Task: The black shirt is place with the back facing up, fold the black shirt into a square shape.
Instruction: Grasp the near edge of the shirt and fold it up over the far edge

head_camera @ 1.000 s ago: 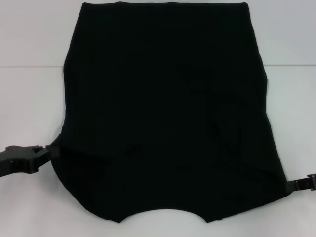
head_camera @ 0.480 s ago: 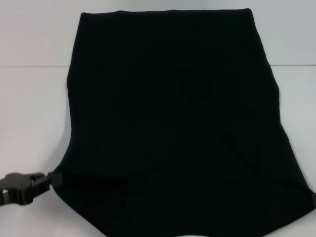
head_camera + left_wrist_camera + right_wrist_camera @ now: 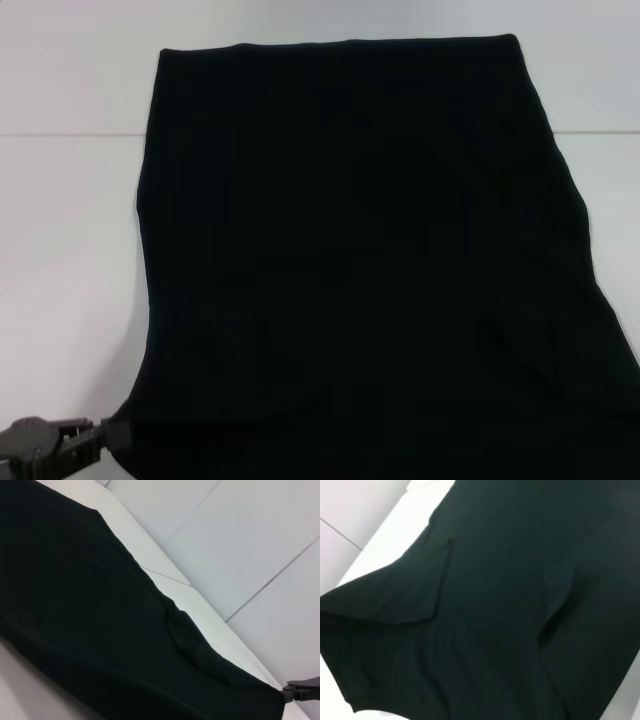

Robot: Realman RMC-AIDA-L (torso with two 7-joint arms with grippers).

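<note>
The black shirt (image 3: 350, 260) fills most of the head view, plain side up, its far hem lying straight on the white table (image 3: 70, 220). Its near end is raised and stretched taut between both grippers. My left gripper (image 3: 100, 440) is at the lower left corner of the head view, shut on the shirt's left near corner. My right gripper (image 3: 295, 694) is outside the head view; the left wrist view shows it far off, pinching the opposite corner of the shirt (image 3: 100, 630). The right wrist view shows mostly hanging shirt cloth (image 3: 495, 605) with a folded sleeve.
White tabletop surrounds the shirt on the left and far sides, with a seam line (image 3: 60, 134) running across it. A pale tiled floor (image 3: 240, 545) shows beyond the table's edge in the left wrist view.
Both grippers have pulled the shirt's near corners toward me and upward. The right gripper has left the head view. The shirt's neckline has passed out of view, and the far hem slid slightly nearer.
</note>
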